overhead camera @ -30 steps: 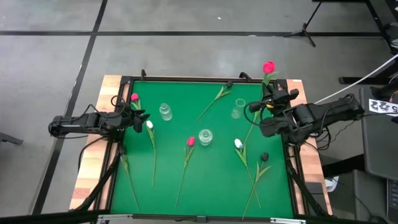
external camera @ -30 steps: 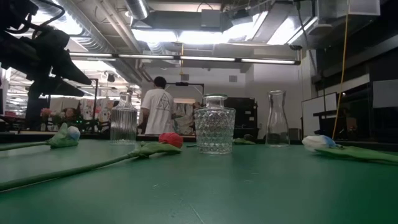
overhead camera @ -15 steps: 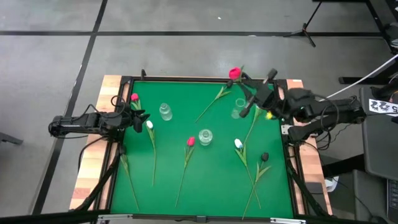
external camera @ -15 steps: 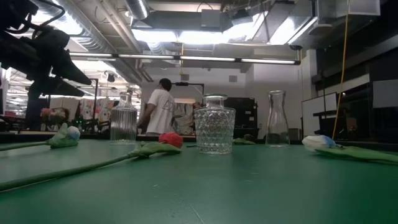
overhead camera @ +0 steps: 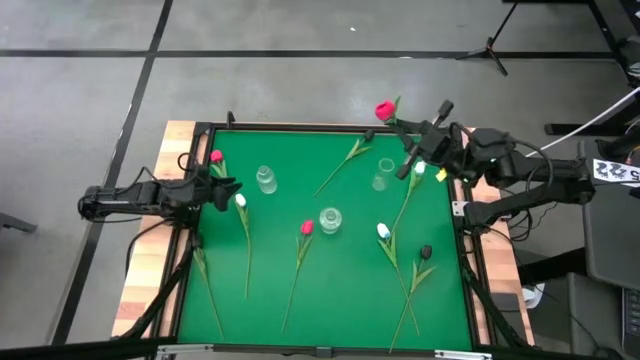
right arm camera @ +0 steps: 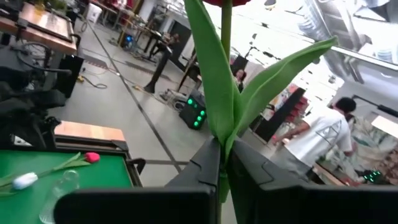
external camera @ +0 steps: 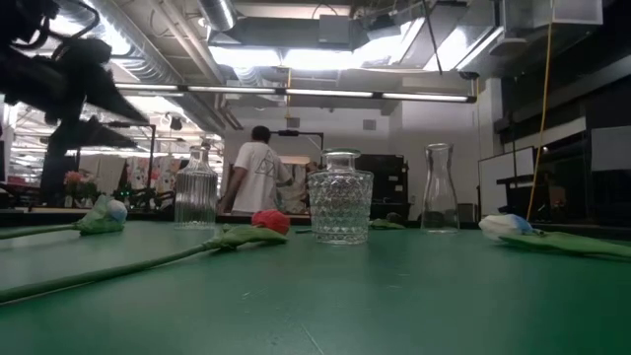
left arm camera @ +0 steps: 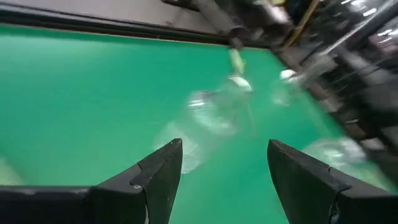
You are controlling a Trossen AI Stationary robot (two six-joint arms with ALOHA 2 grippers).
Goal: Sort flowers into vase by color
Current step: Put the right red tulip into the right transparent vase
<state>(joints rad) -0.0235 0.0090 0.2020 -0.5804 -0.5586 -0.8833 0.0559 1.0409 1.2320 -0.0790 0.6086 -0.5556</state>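
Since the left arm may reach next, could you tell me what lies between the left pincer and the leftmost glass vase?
In the high view, only a white tulip's head lies between the left pincer and that vase.

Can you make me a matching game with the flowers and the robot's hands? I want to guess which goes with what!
Things:
1. right gripper
2. left gripper
3. red tulip in the middle of the green table
4. middle glass vase

States:
A. open, holding nothing, at the table's left edge
B. lying flat on the table
C. standing upright with no flower in it
D. shut on a red tulip's stem, held up near the far right corner

Pairs: 1-D, 2-A, 3-B, 4-C
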